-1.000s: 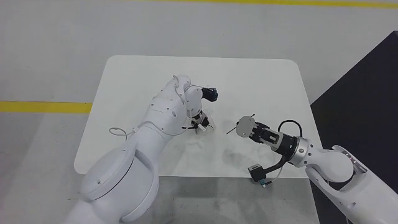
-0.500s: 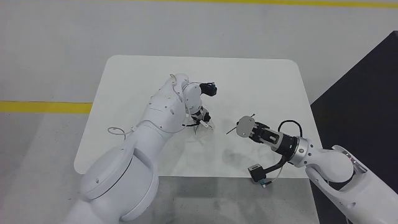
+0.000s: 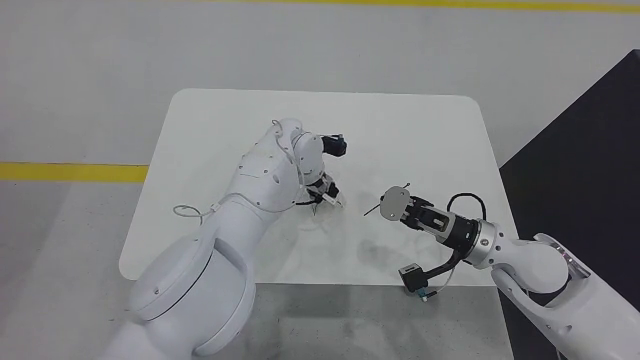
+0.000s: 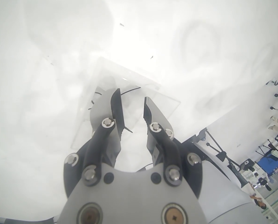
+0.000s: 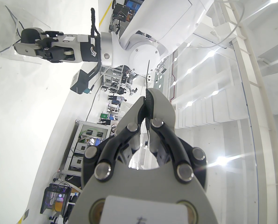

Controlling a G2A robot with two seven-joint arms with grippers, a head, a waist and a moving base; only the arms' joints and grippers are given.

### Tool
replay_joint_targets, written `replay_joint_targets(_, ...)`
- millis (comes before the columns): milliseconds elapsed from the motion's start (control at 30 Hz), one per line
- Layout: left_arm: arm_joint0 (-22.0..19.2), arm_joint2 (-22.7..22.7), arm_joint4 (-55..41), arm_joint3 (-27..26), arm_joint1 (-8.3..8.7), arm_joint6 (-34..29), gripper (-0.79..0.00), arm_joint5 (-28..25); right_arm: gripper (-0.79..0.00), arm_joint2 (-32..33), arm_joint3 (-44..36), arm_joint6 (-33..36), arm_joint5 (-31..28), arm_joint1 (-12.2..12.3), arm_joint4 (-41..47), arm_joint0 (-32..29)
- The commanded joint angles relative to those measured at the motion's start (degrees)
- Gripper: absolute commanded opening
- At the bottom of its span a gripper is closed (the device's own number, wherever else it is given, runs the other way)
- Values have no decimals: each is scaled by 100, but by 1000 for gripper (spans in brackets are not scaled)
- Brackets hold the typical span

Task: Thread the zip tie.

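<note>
Meanwhile the left claw [image 3: 327, 198] had turned slightly at mid-frame and hung open, empty, over the clear tray [image 4: 139, 78] on the worktop [image 3: 420, 130], while the right claw [image 5: 147, 99] stayed pinched shut on the zip tie [image 5: 148, 73], so threading seemingly hadn't begun.

The thin black zip tie [image 5: 148, 73] clamped in the right gripper [image 5: 146, 99] disappears between the fingertips, so its pinched stretch is hidden. Beneath the parted left gripper [image 4: 132, 96], a black strand [image 4: 130, 90] on the clear plastic sheet [image 4: 139, 78] runs behind the fingers [image 4: 117, 108]. Whether it is 1 tie or more cannot be told.
</note>
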Motion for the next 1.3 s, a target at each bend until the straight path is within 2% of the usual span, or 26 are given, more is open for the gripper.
replay_joint_targets(0,5,-3,12,14,-2,-56,-603,78,-785,0,0,0,0,0,0,0)
replay_joint_targets(233,-10,-27,28,-40,-23,-188,-610,402,-785,0,0,0,0,0,0,0)
replay_joint_targets(433,-24,-25,158,-37,-14,191,-625,542,-785,0,0,0,0,0,0,0)
replay_joint_targets(533,2,4,274,-77,-7,422,-616,383,-785,0,0,0,0,0,0,0)
replay_joint_targets(767,53,176,734,-167,21,732,-600,-559,-785,0,0,0,0,0,0,0)
replay_joint_targets(833,42,223,879,-168,38,862,-646,-812,-785,0,0,0,0,0,0,0)
replay_joint_targets(1067,53,330,1212,-154,48,1035,-662,-1097,-785,0,0,0,0,0,0,0)
replay_joint_targets(1267,97,338,1262,-125,22,1006,-656,-1102,-785,0,0,0,0,0,0,0)
